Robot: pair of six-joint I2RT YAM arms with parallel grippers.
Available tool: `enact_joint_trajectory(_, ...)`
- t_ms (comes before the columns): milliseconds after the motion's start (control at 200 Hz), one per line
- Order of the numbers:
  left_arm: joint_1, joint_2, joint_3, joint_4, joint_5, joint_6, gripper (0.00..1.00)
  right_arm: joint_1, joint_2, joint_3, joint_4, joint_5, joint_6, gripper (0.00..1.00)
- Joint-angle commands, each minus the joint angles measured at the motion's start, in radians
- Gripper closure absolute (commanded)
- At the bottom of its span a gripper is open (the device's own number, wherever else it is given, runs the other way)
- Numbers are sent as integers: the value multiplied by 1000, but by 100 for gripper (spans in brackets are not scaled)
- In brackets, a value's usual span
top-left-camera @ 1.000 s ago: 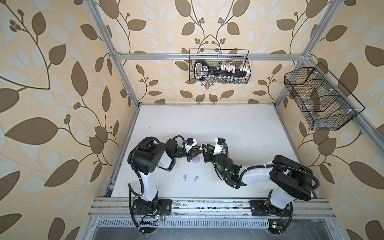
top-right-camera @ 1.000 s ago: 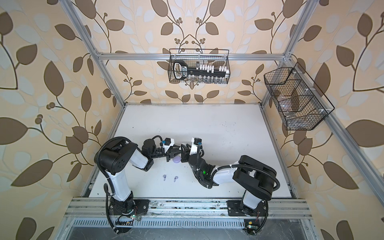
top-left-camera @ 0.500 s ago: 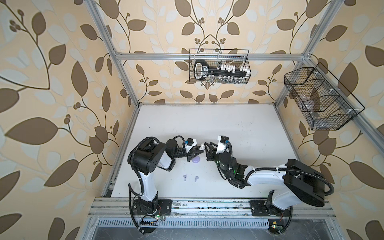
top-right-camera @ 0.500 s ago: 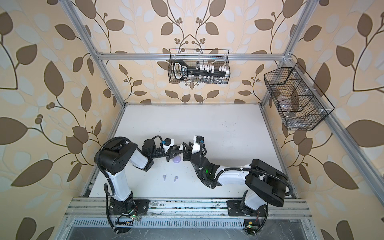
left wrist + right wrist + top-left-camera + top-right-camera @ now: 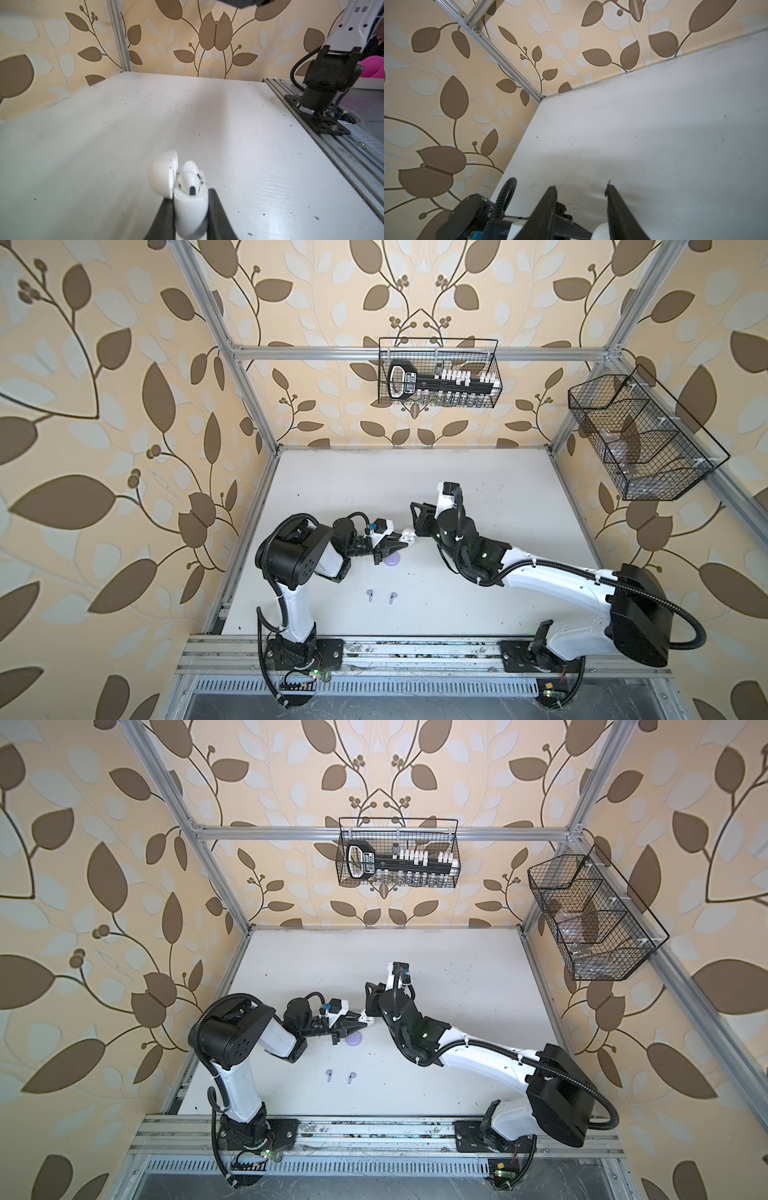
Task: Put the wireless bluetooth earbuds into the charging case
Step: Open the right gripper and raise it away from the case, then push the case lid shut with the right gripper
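Earbuds (image 5: 188, 176), glossy white (dark oval mark)

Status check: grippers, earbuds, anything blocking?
Left gripper shut on white case, lid open, white earbuds seated. Right gripper open, empty. Two lavender earbuds loose on table, apart from lavender case.

back basket (image 5: 457, 356) holds black tool (image 5: 440, 383) | side basket (image 5: 648, 485) on right wall | table (image 5: 374, 489) white, scuffed

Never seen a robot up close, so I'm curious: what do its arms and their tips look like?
Both the left arm and right arm have white links, bulky black joints and looping black ribbed cables. The left end effector and right end effector each have two tapered black fingers.
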Motion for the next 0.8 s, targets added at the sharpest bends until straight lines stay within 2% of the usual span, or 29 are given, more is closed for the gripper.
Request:
enact_joint_trajectory(0, -2, -12, -9, 65, 41, 40, 100, -31, 14, 77, -211, -123, 38, 60)
enact_joint_trajectory(220, -10, -12, -26, 63, 54, 97, 100, -98, 71, 142, -322, -281, 60, 60)
enact_joint_trajectory(430, -14, -12, -36, 62, 63, 121, 100, -123, 188, 226, -409, -414, 42, 60)
enact_joint_trajectory(795, -14, -12, -45, 63, 79, 142, 100, -141, 386, 367, -502, -524, 6, 62)
